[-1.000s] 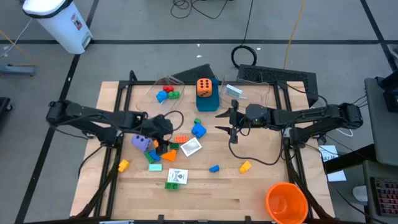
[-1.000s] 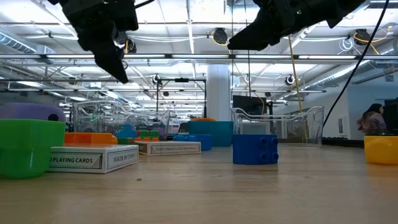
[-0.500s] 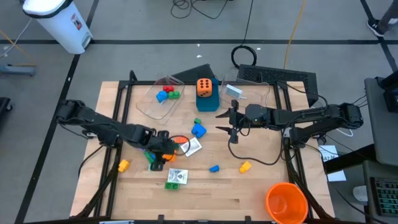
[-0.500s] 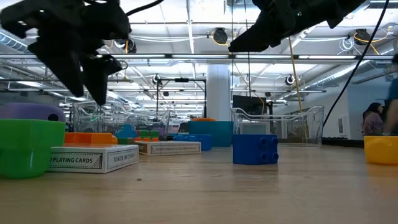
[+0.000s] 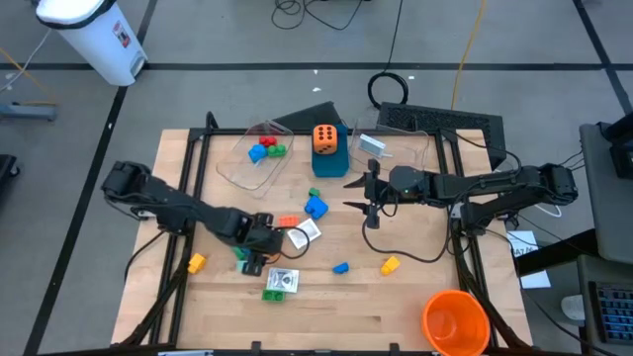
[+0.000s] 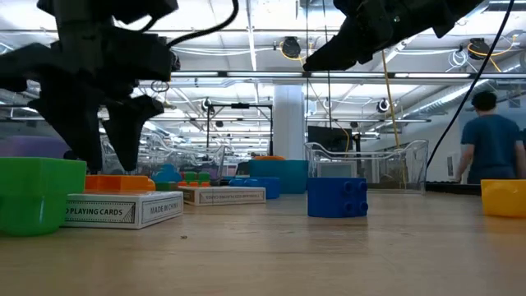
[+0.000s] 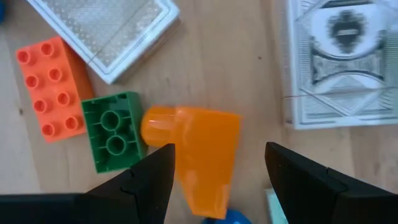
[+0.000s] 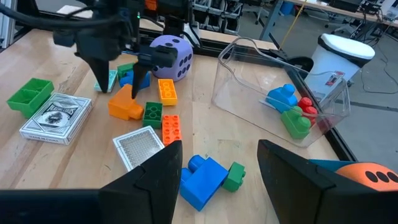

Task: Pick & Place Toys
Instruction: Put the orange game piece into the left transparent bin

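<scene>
My left gripper (image 5: 259,247) points down, open, over a cluster of toys left of the table's middle. Its fingertips stand on either side of an orange brick (image 7: 199,155) that lies flat on the wood, and I see no touch. Beside that brick lie a green brick (image 7: 112,130) and an orange studded brick (image 7: 53,87). A purple die (image 8: 173,50) sits at the left end of the cluster. My right gripper (image 5: 368,203) hangs open above the table's middle, with nothing between its fingers.
Card packs (image 5: 281,282) (image 5: 305,234) lie by the cluster. Blue bricks (image 5: 316,206) (image 5: 341,267) and yellow bricks (image 5: 390,265) (image 5: 196,263) are scattered about. At the far side stand a clear tub (image 5: 259,153) with toys, an orange die (image 5: 324,138) on a blue box, and another tub (image 5: 396,143). An orange cup (image 5: 455,321) stands near right.
My left gripper has gone down and toward the table's near edge, rolling as it went, and now hangs low over the orange brick. Its fingers have stayed open. My right arm has kept still.
</scene>
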Tool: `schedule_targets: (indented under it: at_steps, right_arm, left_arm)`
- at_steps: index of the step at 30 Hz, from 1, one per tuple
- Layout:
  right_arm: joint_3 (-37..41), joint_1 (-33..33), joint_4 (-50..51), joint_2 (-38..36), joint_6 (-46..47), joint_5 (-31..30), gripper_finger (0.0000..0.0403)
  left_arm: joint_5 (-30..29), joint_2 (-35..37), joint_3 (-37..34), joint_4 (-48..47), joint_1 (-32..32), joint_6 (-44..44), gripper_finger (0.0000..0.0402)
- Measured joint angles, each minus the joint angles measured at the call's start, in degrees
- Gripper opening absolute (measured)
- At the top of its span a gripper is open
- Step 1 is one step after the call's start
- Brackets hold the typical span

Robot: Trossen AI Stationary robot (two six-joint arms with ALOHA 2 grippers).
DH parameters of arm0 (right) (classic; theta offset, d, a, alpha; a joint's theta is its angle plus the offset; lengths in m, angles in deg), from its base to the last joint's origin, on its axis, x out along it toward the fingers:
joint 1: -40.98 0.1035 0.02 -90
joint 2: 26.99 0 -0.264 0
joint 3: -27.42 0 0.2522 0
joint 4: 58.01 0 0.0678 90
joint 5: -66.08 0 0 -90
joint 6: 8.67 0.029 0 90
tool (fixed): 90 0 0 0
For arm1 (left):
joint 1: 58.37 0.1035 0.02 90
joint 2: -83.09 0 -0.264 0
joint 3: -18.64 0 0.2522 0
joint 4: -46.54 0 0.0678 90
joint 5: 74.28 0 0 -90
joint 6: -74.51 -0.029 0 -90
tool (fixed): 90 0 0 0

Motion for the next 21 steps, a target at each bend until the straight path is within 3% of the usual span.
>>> schedule_targets:
  at_steps: [21]
  right_arm:
    - [0.0,0.0,-0.02,0.0,0.02,0.0,0.0201]
  left_arm:
    - [0.02,-0.66,0.0,0.88,1.63,-0.46,0.0255]
